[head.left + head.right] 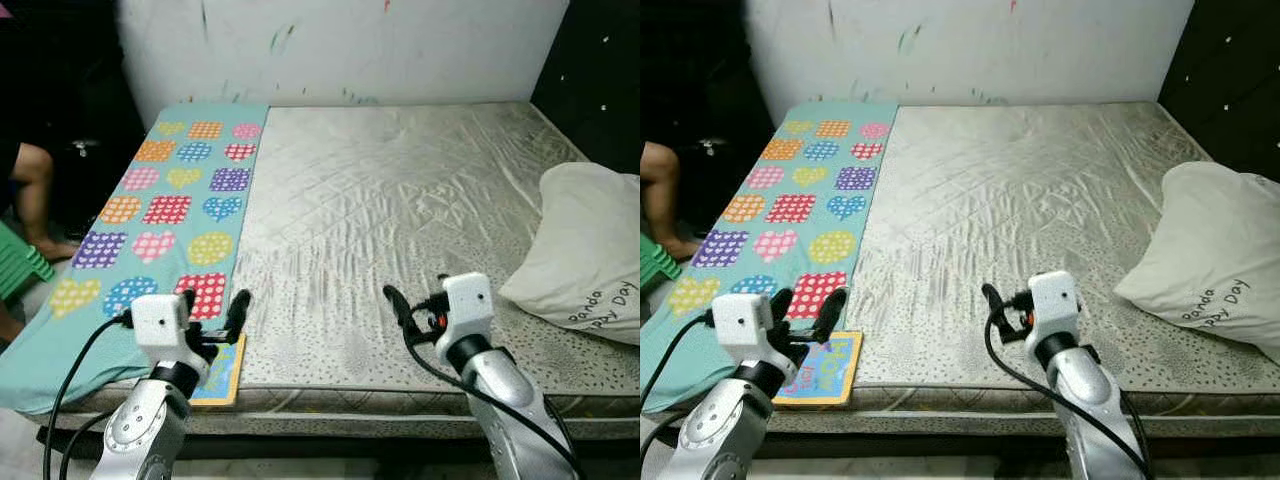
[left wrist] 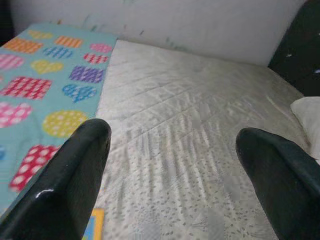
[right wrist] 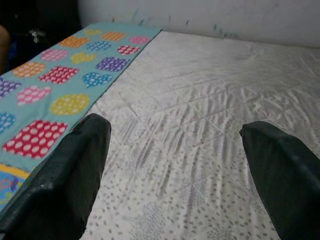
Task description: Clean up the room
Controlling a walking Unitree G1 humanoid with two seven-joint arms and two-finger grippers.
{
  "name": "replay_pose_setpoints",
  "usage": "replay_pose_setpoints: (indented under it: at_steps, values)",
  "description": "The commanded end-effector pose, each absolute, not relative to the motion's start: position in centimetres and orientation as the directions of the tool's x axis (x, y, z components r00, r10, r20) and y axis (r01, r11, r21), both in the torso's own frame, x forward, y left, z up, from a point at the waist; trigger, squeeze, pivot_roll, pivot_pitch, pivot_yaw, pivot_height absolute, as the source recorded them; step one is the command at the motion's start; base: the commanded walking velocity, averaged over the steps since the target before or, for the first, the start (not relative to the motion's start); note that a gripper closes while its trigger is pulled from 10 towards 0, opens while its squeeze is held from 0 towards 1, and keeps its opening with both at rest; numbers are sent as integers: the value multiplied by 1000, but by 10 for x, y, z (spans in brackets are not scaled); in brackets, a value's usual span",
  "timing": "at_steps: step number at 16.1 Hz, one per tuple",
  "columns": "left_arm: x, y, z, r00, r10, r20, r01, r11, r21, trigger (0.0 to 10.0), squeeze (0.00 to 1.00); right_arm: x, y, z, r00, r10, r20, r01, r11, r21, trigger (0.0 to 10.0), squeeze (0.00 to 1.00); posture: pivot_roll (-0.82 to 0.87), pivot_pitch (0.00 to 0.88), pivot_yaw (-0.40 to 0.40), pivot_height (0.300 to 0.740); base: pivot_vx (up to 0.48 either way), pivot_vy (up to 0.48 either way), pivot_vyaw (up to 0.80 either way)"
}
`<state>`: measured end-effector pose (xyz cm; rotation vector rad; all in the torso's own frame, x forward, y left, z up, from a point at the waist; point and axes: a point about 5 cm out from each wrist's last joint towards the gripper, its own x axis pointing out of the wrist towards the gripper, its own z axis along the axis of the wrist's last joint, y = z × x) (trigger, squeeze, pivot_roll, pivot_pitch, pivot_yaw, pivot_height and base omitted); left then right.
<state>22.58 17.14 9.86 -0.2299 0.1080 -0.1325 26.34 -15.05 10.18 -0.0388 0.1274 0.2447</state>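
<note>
1. As we face the near edge of the bed (image 1: 400, 190), its bare, quilted grey mattress spreads ahead to a marked white wall.
2. We see a teal blanket (image 1: 175, 215), patterned with bright hearts and squares, lying flat along the mattress's left side and hanging over the left edge.
3. We see a colourful book (image 1: 823, 370) at the near-left corner of the mattress, just beside the blanket's near end, lying flat.
4. A white pillow (image 1: 590, 255) with printed lettering rests at the bed's right side, well apart from the blanket.
5. We hold the left end effector (image 1: 212, 312) above the near-left corner, over the book, its two black fingers (image 2: 75, 175) spread apart with nothing between them.
6. We hold the right end effector (image 1: 402, 310) over the near middle of the mattress, its fingers (image 3: 70, 170) likewise apart and gripping nothing.
7. At the far left, beside the bed, a person's bare leg (image 1: 35, 195) shows next to a green plastic stool (image 1: 20, 265).
</note>
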Motion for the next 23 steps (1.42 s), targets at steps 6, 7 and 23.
replay_pose_setpoints:
  at_steps: [6,7,23]
  values:
    - [235,198,99,996,36,-78,-51,979,-198,10000,0,272,-169,112,998,41,-48,-40,999,21,0,0,-198,0,45,740,0,0,0]
    - [236,198,99,996,41,-76,-56,978,-200,10000,0,272,-172,111,998,15,-57,-13,1000,26,0,0,-200,0,48,740,0,0,0]
    - [237,199,93,994,48,-96,-74,954,-292,10000,0,268,-182,110,997,-65,-42,67,996,59,10000,1000,-205,0,77,740,0,0,0]
